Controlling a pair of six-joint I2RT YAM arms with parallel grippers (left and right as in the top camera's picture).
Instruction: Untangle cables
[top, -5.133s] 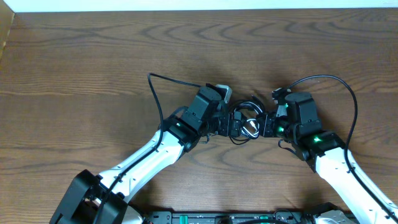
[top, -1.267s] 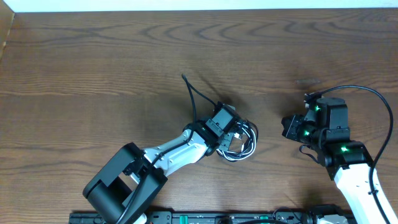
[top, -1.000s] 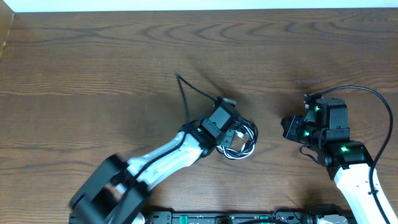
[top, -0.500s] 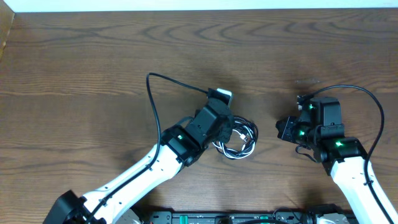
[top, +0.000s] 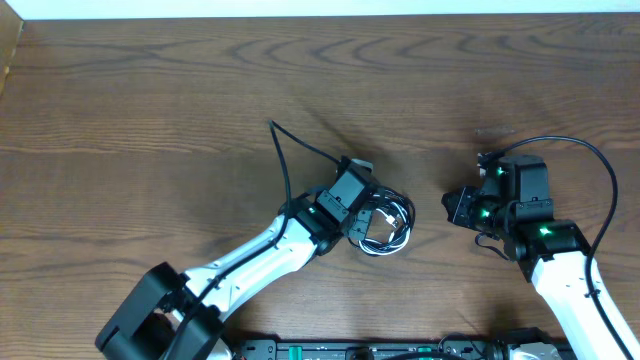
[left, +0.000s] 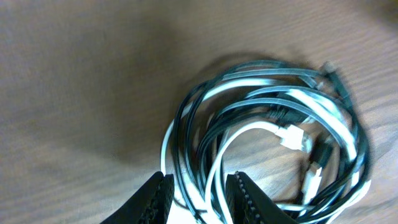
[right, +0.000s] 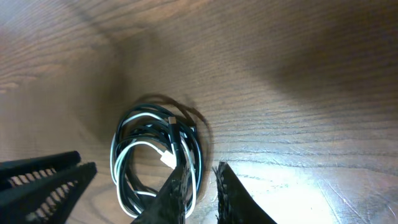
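Five seconds back both grippers met over the cables, but the right gripper has since drawn off to the right and now sits well apart from the coil, leaving only the left gripper at its left edge. The coil itself has slid a little toward the near edge of the table and looks more spread out. Over the last second or so the left arm has kept swinging its elbow out and back, and the black wire arching off it has changed shape each time.
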